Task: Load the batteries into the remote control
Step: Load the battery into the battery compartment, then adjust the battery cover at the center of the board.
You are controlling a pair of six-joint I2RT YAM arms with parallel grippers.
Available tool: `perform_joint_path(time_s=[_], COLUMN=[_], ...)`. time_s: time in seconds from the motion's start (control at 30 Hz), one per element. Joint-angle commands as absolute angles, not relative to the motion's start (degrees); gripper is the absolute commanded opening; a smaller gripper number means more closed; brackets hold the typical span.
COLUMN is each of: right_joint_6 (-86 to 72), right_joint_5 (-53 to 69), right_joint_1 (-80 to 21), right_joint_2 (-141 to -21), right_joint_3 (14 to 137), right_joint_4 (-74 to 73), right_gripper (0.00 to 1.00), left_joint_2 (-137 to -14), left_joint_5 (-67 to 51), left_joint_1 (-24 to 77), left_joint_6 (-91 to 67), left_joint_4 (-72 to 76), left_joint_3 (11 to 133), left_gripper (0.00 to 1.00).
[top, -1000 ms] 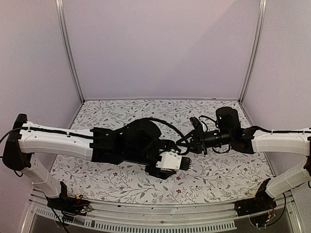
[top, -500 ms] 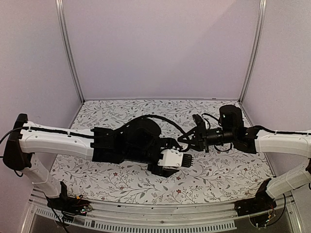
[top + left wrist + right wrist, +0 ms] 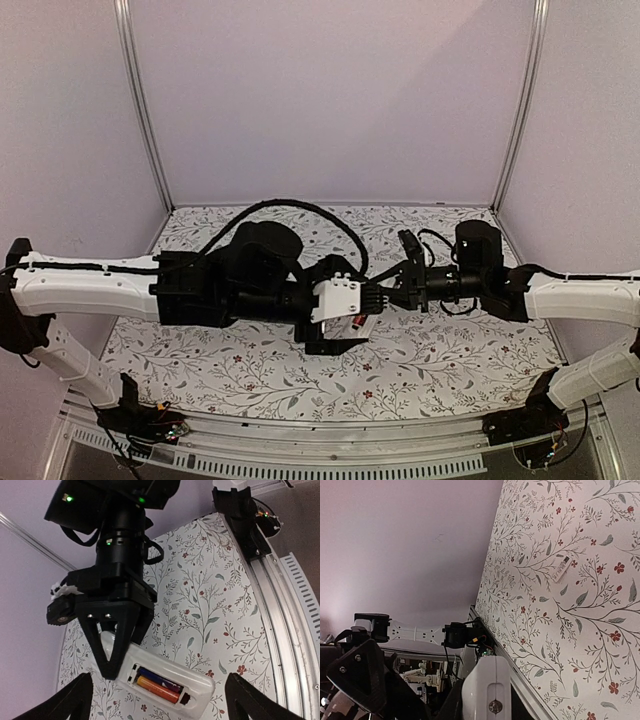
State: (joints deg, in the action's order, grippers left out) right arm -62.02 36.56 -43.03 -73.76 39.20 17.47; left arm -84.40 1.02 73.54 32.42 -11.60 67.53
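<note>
Two batteries [image 3: 155,682] — dark and orange — lie bedded in the remote [image 3: 198,690]. Right gripper [image 3: 114,669] clamps the remote; left gripper [image 3: 157,707] gapes wide.

The left arm [image 3: 90,285] and the right arm [image 3: 585,295] had smooth white shells that gave way to bulky black wrist motors. A thick black cable [image 3: 290,205] arched above the left wrist. The right fingers [image 3: 110,662] were black and tapering. Small green lights [image 3: 67,499] glowed on that wrist, and a round screw [image 3: 495,706] sat in white housing.
</note>
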Motion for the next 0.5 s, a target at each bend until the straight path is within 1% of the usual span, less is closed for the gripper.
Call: perform_joint_path(time_s=[0.0,0.1,0.13,0.27,0.4,0.43,0.47], right_joint_6=[-55.5,-53.1,-52.5,-49.2,-47.1,-46.4,-46.0], right_joint_5=[33.9,33.8,33.7,33.6,34.3,34.6,34.9], right_joint_1=[-41.5,-39.9,-39.5,-37.2,-35.3,-34.8,-34.6], right_joint_2=[-73.3,-73.4,-73.2,-72.5,-72.0,-71.9,-71.9], right_joint_3=[37.5,37.0,37.0,37.2,37.1,37.1,37.2], right_joint_4=[17.8,17.1,16.6,13.8,11.9,11.8,11.3], right_gripper=[0.00,0.00,0.00,0.00,0.00,0.00,0.00], left_joint_2=[-79.6,-77.5,-77.2,-77.1,-80.1,-80.7,-81.4], left_joint_5=[3.0,6.0,6.6,7.6,4.4,3.6,2.8], left_joint_1=[71.8,69.5,68.3,61.5,53.7,52.0,50.4], left_joint_6=[23.7,15.1,12.1,-1.4,-10.5,-12.4,-14.1], left_joint_4=[-10.4,-10.2,-10.9,-17.6,-25.6,-26.8,-27.6], left_joint_3=[66.3,64.9,64.6,64.6,65.1,64.8,64.6], left_gripper=[0.94,0.99,0.99,1.00,0.99,0.98,0.95])
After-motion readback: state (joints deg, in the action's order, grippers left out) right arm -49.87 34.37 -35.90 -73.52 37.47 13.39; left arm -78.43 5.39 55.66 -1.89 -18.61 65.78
